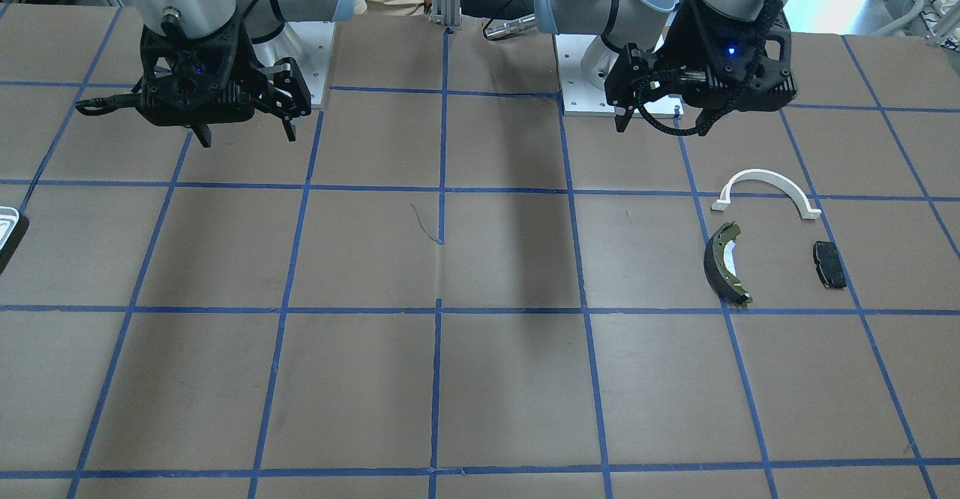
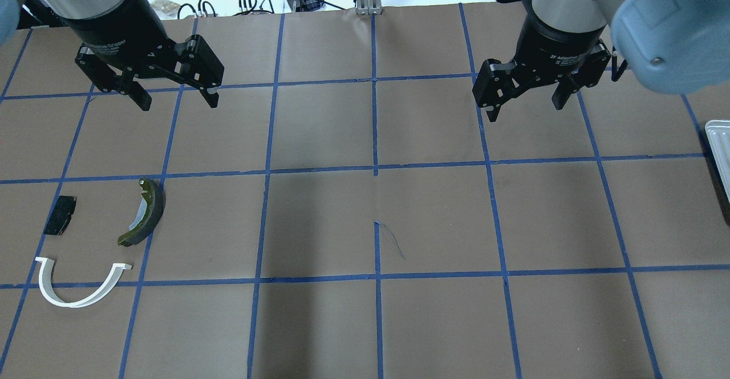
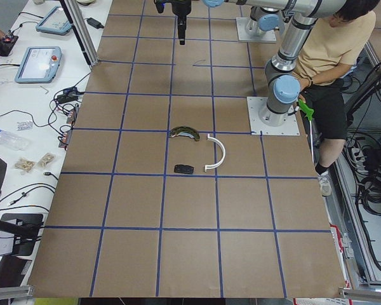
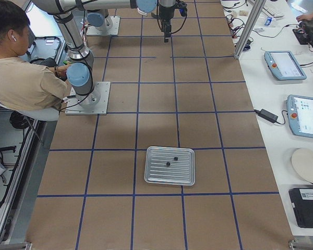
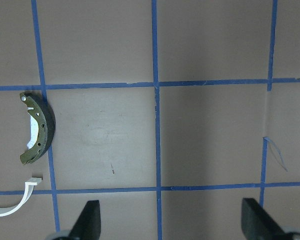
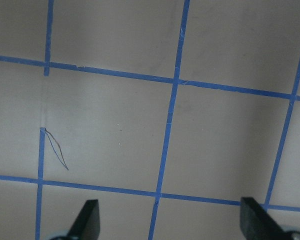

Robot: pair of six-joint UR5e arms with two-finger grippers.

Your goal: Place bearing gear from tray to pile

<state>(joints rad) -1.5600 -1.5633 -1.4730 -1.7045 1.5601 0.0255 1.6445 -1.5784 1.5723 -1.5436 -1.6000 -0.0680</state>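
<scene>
The pale ridged tray (image 4: 168,165) lies at the table's right end, and only its edge shows in the overhead view (image 2: 720,151). Two small dark parts (image 4: 171,161) lie on it, too small to tell apart. The pile is at the left: a white arch bracket (image 2: 74,293), a dark brake shoe (image 2: 145,212) and a black pad (image 2: 60,215). My left gripper (image 2: 178,101) is open and empty, hanging above the table beyond the pile. My right gripper (image 2: 524,111) is open and empty, well left of the tray.
The brown table top (image 2: 376,219) carries a blue tape grid. An operator (image 3: 333,44) sits behind the arm bases. Tablets, cables and a bottle lie on the side benches (image 3: 25,95).
</scene>
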